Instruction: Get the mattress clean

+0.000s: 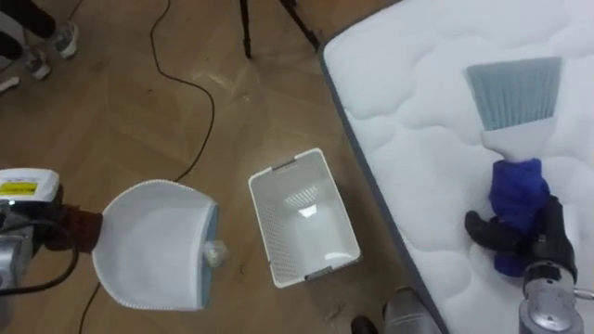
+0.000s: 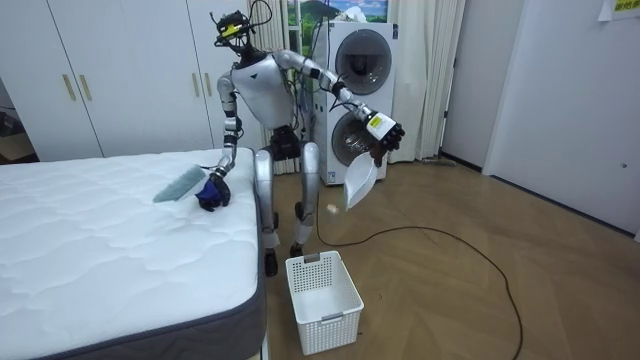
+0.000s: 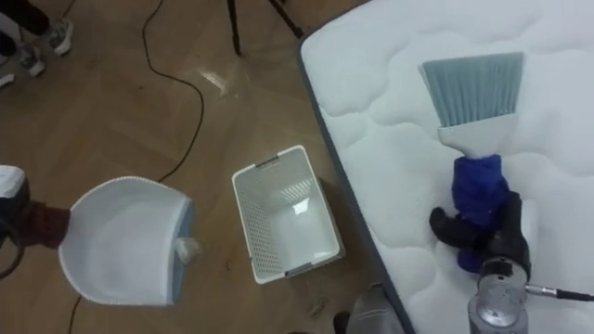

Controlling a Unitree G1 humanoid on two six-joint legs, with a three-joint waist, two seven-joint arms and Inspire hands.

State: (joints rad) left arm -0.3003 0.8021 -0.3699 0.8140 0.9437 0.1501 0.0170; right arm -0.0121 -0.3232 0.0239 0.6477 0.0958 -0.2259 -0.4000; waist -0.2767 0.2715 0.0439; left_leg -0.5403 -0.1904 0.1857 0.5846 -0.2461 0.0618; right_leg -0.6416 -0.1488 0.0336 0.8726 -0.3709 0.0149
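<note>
On the bed, the right robot hand gripped the brush by its blue handle. The left robot hand clasped the dustpan above the floor, near the basket.

Mattress quilted cloth; basket perf. plastic; floor glossy wood.

One bed, with a white quilted mattress. One hand brush, blue-handled with grey bristles. One white dustpan. One small white scrap at the dustpan's lip. One white slotted basket. Two front-loading laundry machines, stacked. Two shoes, worn by one person.
</note>
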